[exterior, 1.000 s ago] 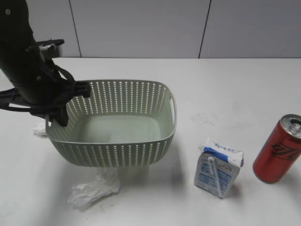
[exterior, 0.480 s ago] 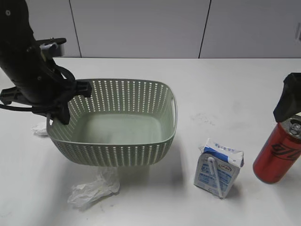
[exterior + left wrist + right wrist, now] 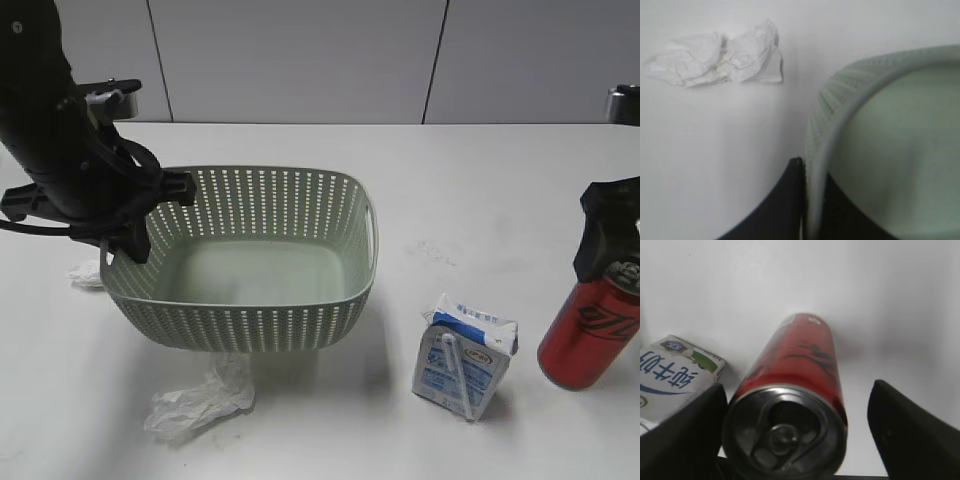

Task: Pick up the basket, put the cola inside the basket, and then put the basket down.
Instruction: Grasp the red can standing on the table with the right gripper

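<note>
We have the basket (image 3: 250,260) clamped at its left rim by our left gripper (image 3: 135,225), one finger (image 3: 785,200) outside the wall, and it appears raised slightly off the table (image 3: 480,190). The first step looks done. The cola (image 3: 588,332) stands upright at the right, beside the carton (image 3: 466,355), not yet grasped. Our right gripper (image 3: 795,432) hangs over it, fingers spread either side. Grasping, loading and lowering remain.

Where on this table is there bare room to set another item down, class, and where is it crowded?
Bare table lies behind and right of the basket, and between it and the carton. It is crowded at the front right, where the carton stands near the cola, and by the crumpled tissue in front of the basket.
</note>
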Tool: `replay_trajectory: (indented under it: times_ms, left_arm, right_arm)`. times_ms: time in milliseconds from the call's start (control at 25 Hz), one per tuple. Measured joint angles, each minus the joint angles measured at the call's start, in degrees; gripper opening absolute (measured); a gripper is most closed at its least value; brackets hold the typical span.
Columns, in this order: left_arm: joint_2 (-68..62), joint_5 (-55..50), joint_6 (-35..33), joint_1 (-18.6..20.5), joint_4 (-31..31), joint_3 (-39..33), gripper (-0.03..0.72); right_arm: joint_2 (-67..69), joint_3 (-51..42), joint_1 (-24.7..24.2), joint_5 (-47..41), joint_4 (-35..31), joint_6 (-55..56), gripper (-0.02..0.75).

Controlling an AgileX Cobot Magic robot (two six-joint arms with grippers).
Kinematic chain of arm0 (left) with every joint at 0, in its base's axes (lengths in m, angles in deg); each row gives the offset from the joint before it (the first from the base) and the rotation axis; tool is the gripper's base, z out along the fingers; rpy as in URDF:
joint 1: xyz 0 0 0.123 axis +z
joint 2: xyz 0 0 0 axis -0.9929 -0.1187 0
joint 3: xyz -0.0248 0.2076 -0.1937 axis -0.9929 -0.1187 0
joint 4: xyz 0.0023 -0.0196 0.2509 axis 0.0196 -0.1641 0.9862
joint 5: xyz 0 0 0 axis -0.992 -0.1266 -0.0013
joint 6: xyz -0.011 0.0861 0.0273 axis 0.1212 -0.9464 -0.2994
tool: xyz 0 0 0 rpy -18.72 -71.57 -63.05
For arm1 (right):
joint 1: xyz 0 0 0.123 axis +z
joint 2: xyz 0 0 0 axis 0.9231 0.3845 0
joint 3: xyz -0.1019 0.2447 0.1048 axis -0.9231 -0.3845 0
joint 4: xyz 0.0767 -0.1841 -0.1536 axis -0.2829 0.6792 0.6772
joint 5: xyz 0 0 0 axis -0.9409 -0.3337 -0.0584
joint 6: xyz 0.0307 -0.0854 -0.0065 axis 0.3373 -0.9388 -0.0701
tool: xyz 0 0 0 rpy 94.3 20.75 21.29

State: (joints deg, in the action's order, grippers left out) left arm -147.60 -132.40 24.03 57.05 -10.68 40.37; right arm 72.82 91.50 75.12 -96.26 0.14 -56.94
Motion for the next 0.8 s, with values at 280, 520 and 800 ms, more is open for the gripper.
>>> replay_trajectory:
  times_ms: [280,520,800]
  left_arm:
    - [0.0,0.1,0.0,0.0,0.0,0.0,0.002]
    - [0.0,0.1,0.0,0.0,0.0,0.0,0.002]
    - [0.0,0.7,0.0,0.0,0.0,0.0,0.002]
  right_arm:
    - [3.2,0.0,0.0,-0.4,-0.1,0.1,0.56]
    - [3.2,0.0,0.0,-1.7,-0.1,-0.5,0.507]
    - [3.2,3.1,0.0,-9.0,1.6,-8.0,0.507]
